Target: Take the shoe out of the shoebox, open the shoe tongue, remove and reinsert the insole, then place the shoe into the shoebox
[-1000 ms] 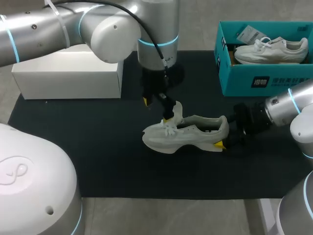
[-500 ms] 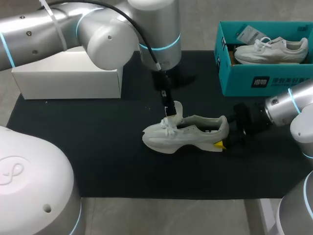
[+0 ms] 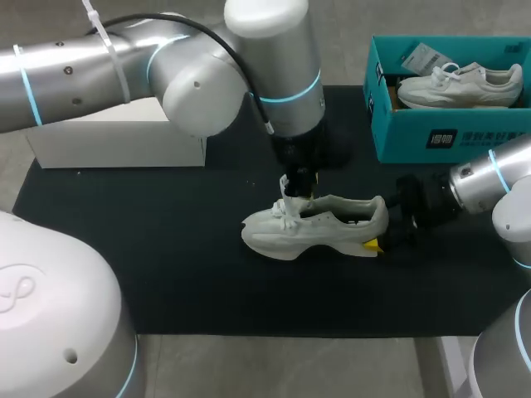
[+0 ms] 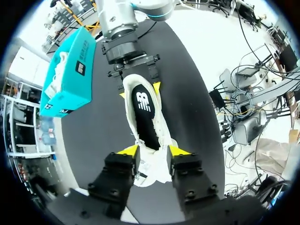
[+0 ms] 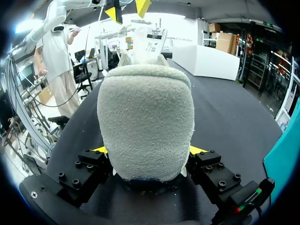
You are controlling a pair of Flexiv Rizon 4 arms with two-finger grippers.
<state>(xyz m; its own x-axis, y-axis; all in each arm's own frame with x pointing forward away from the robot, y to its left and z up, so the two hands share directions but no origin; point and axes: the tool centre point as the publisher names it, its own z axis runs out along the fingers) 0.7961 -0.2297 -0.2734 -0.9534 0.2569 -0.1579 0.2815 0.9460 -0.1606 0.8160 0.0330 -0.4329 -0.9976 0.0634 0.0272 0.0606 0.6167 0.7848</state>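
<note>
A pale grey-white shoe lies on its sole on the black mat, toe to the left. Its tongue stands up, and my left gripper points down from above, closing but not yet shut. In the left wrist view the tongue shows between the yellow-tipped fingers, and the black insole shows inside the shoe. My right gripper is shut on the heel from the right. In the right wrist view the heel fills the gap between that gripper's two fingers.
The teal shoebox stands at the back right with a second white shoe in it. A white box sits at the back left, partly behind my left arm. The black mat covers the table.
My left arm has swung right, close by the tongue, and its fingers are closing in from wide open. The shoe and my right arm have stayed put.
</note>
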